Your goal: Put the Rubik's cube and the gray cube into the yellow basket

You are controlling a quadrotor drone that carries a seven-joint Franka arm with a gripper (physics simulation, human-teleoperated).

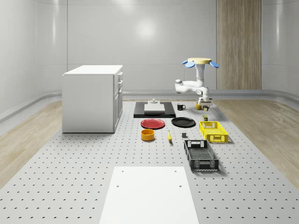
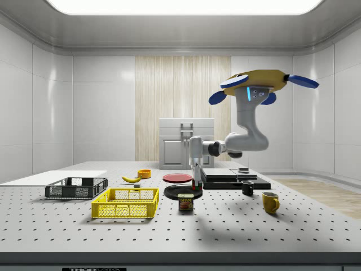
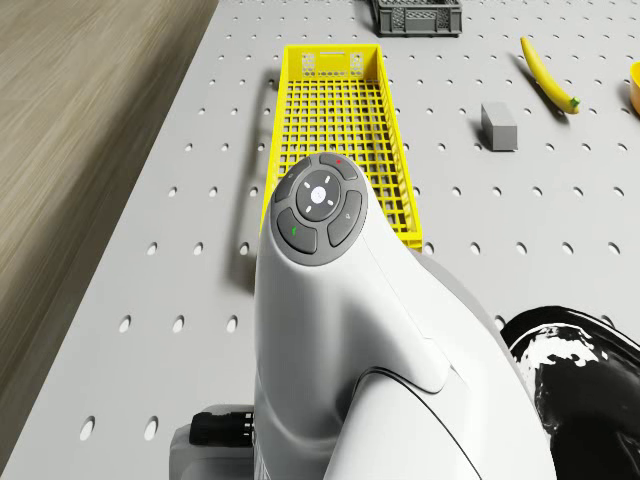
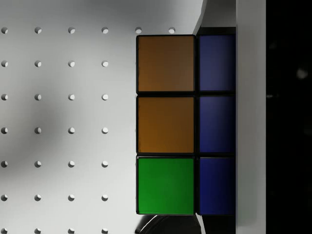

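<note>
Orange/green Rubik's cube (image 4: pixel 165 124) at jaws, drone (image 1: pixel 202 62) hovering above.

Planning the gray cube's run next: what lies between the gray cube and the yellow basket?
Nothing. The table between the gray cube and the basket is bare in the drone view, and the whole-scene view agrees.

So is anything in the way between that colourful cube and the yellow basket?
A small can stands on the table roughly between the Rubik's cube, at the jaws of the hovering drone, and the yellow basket. Nothing else visible does.
</note>
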